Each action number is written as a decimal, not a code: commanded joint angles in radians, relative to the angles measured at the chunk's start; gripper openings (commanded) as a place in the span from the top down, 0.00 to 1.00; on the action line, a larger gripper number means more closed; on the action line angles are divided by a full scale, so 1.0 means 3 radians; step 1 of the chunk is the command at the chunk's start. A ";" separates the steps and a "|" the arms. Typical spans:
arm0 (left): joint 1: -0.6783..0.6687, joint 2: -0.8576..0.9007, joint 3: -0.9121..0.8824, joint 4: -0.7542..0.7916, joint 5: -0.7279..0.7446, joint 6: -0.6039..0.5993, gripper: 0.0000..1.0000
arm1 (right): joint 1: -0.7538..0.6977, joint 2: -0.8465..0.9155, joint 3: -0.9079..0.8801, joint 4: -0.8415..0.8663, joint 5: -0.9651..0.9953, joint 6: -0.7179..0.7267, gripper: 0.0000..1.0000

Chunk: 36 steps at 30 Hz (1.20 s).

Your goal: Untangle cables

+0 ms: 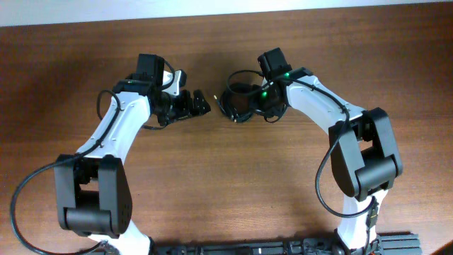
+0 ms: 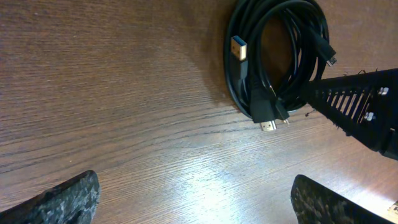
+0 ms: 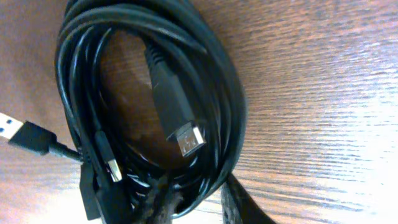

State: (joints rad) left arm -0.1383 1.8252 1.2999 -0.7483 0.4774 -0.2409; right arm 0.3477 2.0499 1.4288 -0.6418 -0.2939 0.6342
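The cables (image 1: 235, 106) lie as one tight coil on the table (image 1: 233, 184), toward 12 o'clock of its centre, not yet pulled apart. My left gripper (image 1: 198, 103) waits just beside the coil at its 9 o'clock, jaws spread wide with nothing between them. My right gripper (image 1: 252, 103) comes in from 3 o'clock, its fingers (image 3: 158, 208) right at the coil's rim. Strands sit between the tips, but I cannot tell whether I truly pinch them or only straddle them.

Seen from my right wrist, a large flat plug (image 3: 177, 109) rests across the coil's inside. A blue-tongued plug (image 3: 18, 134) pokes out at 9 o'clock and a small one (image 3: 112, 165) hangs near 7 o'clock.

What worries me is the grip. If my right jaws catch several strands at once, any pull will drag the whole bundle along and cinch the loops tighter. The large plug could also snag inside the ring and lock it. My left jaws sit apart from the coil — should the right pull with nothing anchoring the other side, the bundle will likely just slide over the smooth wood. I judge a single plug end the safer thing to seize.
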 commanded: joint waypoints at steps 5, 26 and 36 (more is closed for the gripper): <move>-0.0001 0.0022 0.0039 -0.0004 -0.0025 -0.0031 0.01 | -0.0005 0.0032 0.0060 0.0010 -0.0169 -0.0009 0.96; -0.0036 0.0023 0.0039 -0.0013 0.0048 -0.0031 0.01 | -0.0004 -0.0584 0.1080 -0.0975 -0.1269 -0.0793 0.96; -0.0036 0.0025 0.0039 -0.0014 0.0013 -0.0032 0.01 | -0.0052 -0.0373 0.0955 -0.1737 0.1228 -0.0604 0.19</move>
State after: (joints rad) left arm -0.1448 1.8252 1.2999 -0.7517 0.4808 -0.2443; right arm 0.3454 1.8908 1.7447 -1.1213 -0.2062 0.4213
